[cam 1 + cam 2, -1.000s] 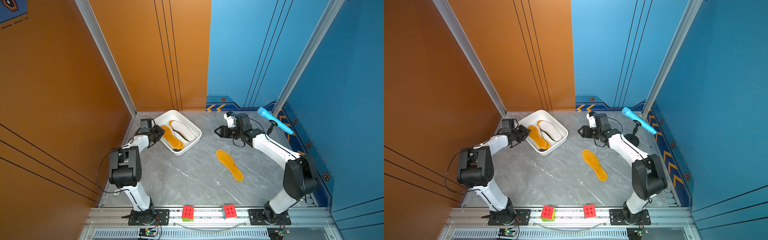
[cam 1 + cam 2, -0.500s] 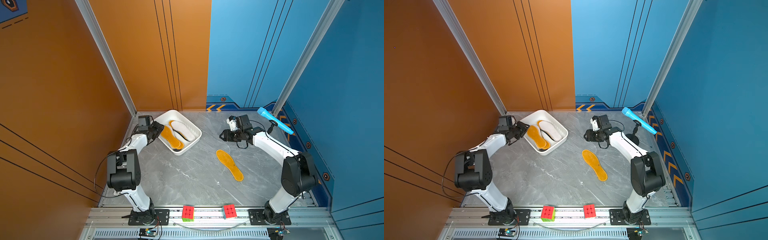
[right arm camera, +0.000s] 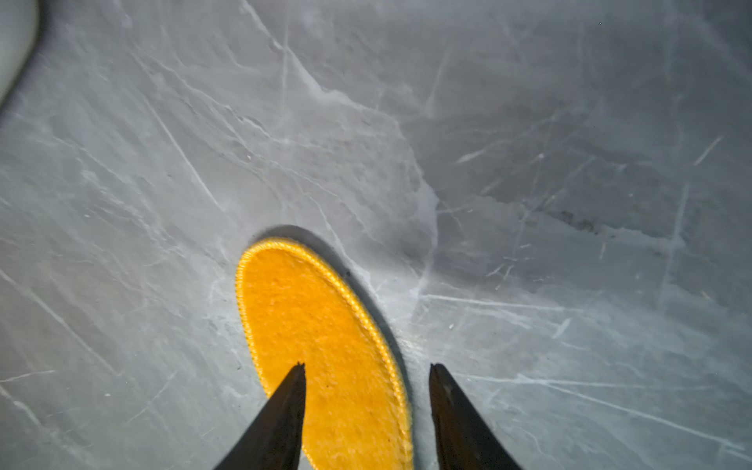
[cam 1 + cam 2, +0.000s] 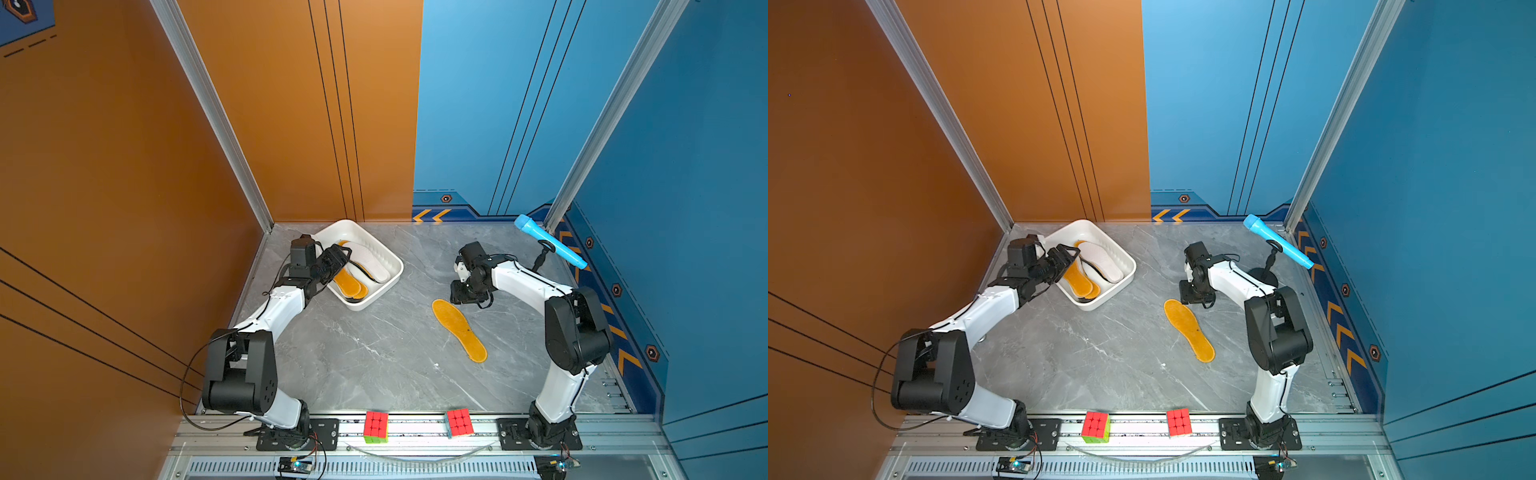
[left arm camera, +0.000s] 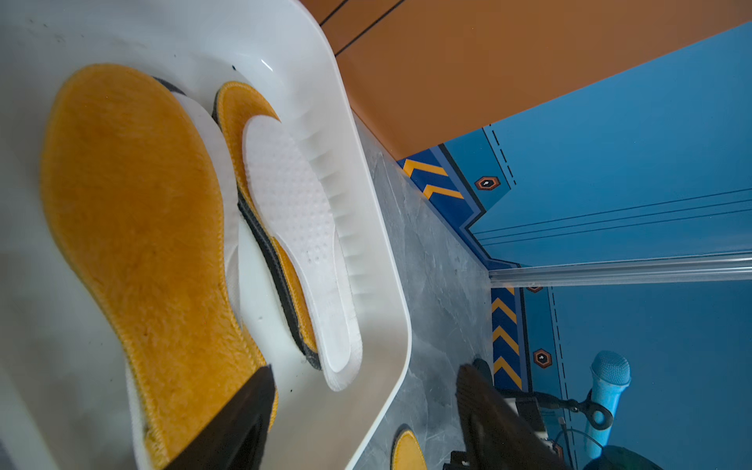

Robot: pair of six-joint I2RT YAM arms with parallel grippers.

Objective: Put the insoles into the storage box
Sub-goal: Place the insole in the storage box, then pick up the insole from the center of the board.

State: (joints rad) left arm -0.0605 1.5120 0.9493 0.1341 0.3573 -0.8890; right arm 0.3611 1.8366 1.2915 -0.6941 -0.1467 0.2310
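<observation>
Insoles [image 4: 348,283], orange and white, lie in the storage box [image 4: 376,297] at the back left of the desk [image 4: 374,374] in both top views. One loose orange insole [image 4: 458,329] lies flat on the desk, well apart from the box.

Left wrist view: the left jaws are spread wide by the box, pinching nothing.

Right wrist view: the right jaws are spread over the loose insole's end, one over it and one over bare desk.

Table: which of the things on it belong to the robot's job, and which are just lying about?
Job:
- box
- insoles lying in it
- loose orange insole

Lying about:
- two cubes
- blue microphone
</observation>
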